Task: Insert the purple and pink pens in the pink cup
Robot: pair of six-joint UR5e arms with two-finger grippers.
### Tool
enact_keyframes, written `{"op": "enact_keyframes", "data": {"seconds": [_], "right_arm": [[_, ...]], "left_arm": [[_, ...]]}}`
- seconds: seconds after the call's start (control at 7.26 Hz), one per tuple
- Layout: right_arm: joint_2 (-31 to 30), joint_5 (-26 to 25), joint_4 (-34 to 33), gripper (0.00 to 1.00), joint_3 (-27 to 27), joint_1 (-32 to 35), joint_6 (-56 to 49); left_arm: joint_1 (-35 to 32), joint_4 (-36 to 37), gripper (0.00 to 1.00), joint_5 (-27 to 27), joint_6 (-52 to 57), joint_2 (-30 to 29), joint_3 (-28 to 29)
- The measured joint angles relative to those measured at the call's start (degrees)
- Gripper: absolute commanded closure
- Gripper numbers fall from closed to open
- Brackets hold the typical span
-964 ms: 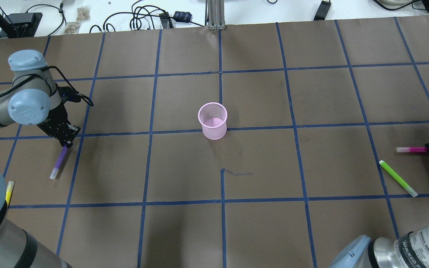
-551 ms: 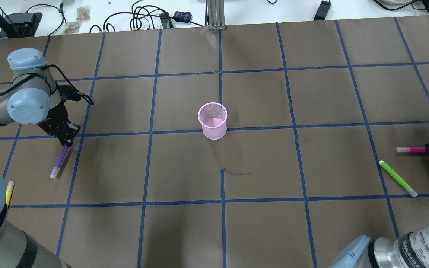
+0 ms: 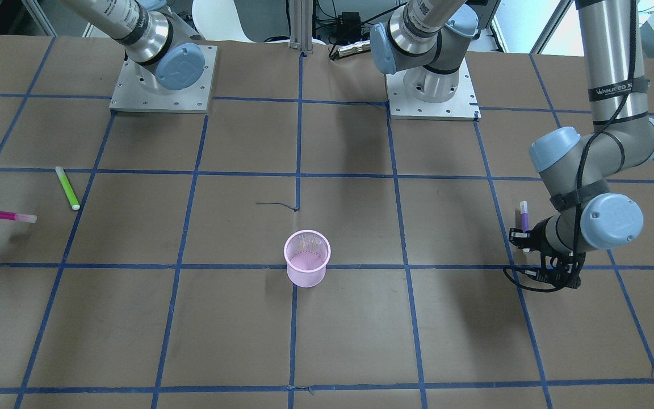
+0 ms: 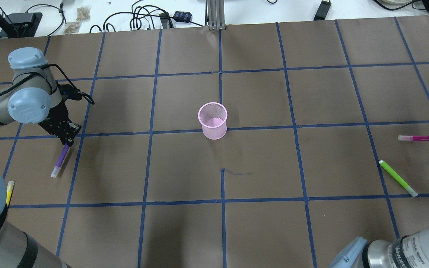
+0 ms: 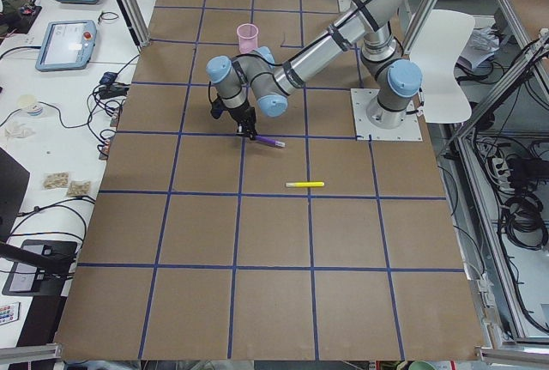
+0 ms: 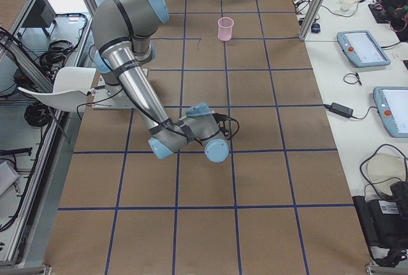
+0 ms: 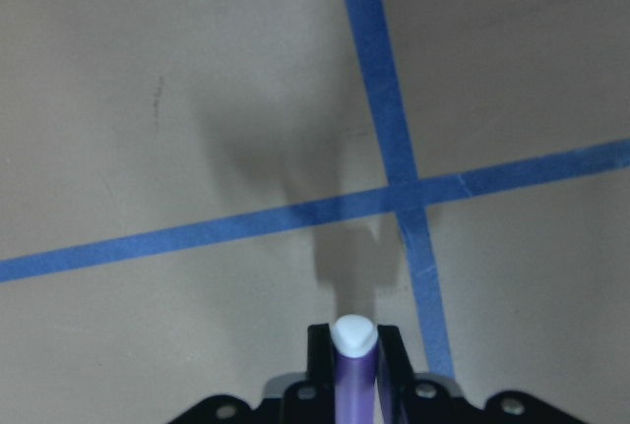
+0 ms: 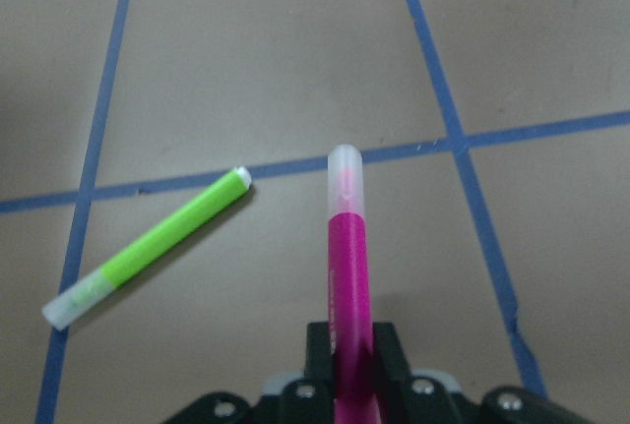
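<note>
Brown-paper table (image 4: 259,230) is gridded with blue tape. Grey left arm (image 3: 616,130) carries a band reading "WANJEED"; its smaller print is illegible. Pink mesh cup (image 4: 213,121) stands upright at table centre. Left gripper (image 7: 352,343) is clamped on the purple pen with white end (image 4: 60,161), well left of the cup. Right gripper (image 8: 352,340), cut off at the overhead view's edge, grasps the magenta pen with clear cap (image 4: 415,138), far right of the cup. Green pen (image 4: 398,178) lies nearby. Yellow pen (image 4: 9,191) is partly hidden by the arm.

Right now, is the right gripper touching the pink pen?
Touching. The right wrist view shows the right gripper shut on the pink pen, with a finger pressed against each side of its barrel.
</note>
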Motion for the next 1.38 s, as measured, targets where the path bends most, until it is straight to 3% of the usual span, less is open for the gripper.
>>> {"op": "enact_keyframes", "data": {"seconds": [0.41,0.69,0.96,1.38], "right_arm": [[-15.18,-1.32,2.12,0.93,-0.17,18.09,32.09],[-19.18,-5.52,-1.68,0.93,-0.23,34.28,58.90],[-18.51,-11.94,-8.49,0.94,-0.26,49.21,83.72],[-11.00,-19.50,-18.77,0.92,-1.12,64.90,101.57]], "left_arm": [[-0.02,-0.06,1.00,-1.12,0.06,0.61,-0.03],[-0.08,-0.23,1.00,-4.42,0.29,2.29,0.16],[-0.25,-0.79,1.00,-10.36,0.29,4.44,0.64],[-1.64,-1.32,1.00,-13.08,-0.14,5.96,0.83]]}}
